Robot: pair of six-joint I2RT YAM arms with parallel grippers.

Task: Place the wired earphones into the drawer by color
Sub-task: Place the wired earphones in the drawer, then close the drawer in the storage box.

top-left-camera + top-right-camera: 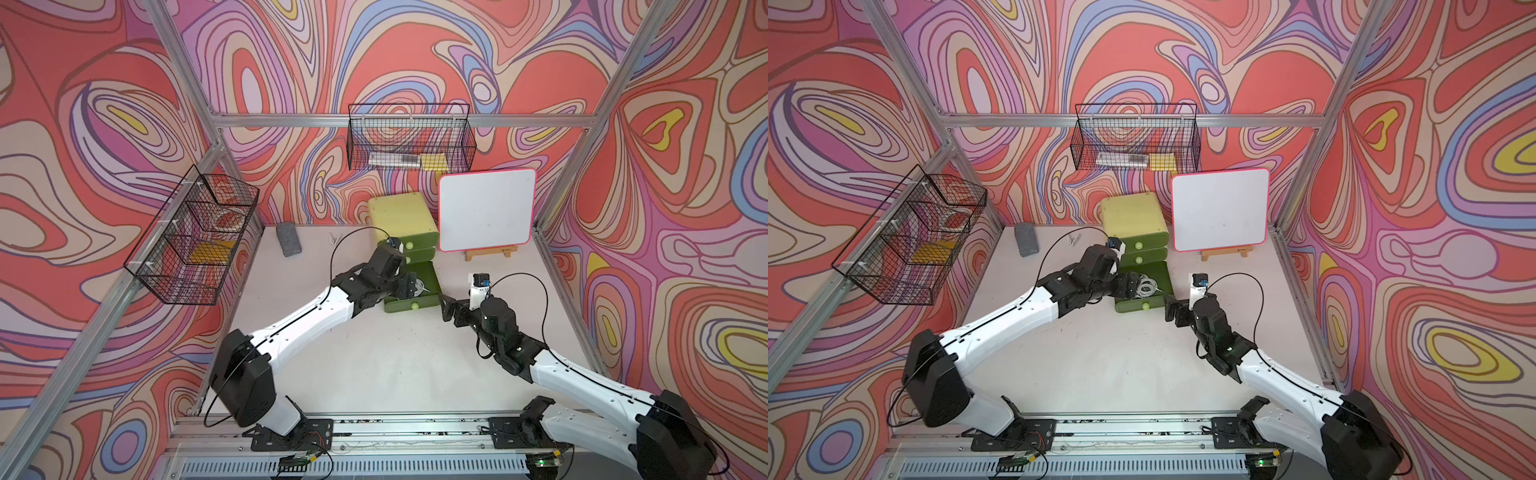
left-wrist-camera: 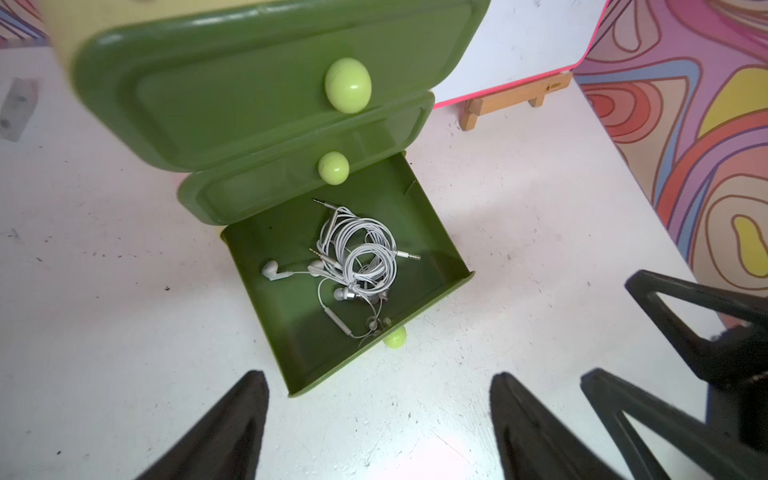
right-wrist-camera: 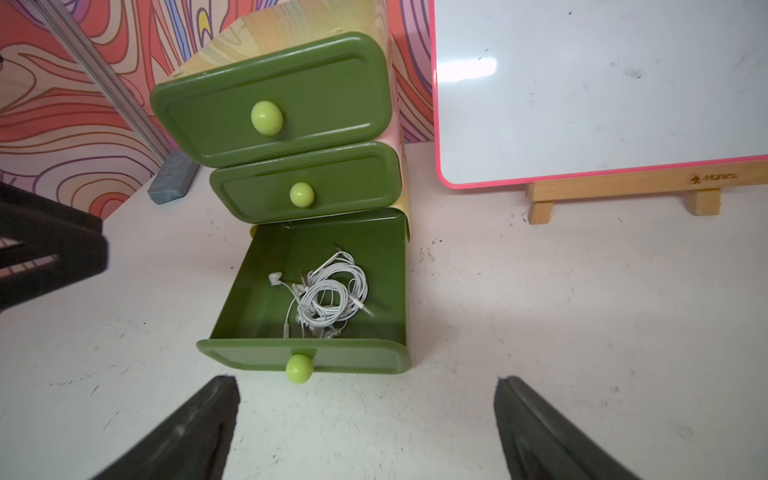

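Observation:
The bottom drawer (image 1: 433, 286) (image 2: 440, 249) (image 3: 353, 358) of a small green-fronted cabinet (image 1: 401, 216) is pulled out. The two drawers above it are shut. White wired earphones (image 2: 361, 257) (image 3: 332, 295) (image 1: 1148, 284) lie in a tangled heap on the open drawer's floor. My left gripper (image 1: 409, 286) (image 2: 379, 376) hangs over the drawer's left side, open, with nothing between its fingers. My right gripper (image 1: 445, 305) (image 3: 365, 380) is just off the drawer's front right corner, well above the table, open and empty.
A pink-rimmed whiteboard (image 1: 486, 210) on a wooden easel stands right of the cabinet. A grey eraser (image 1: 288, 238) and a white clip (image 1: 334, 238) lie at the back left. Wire baskets hang on the left wall (image 1: 195, 237) and the back wall (image 1: 409, 139).

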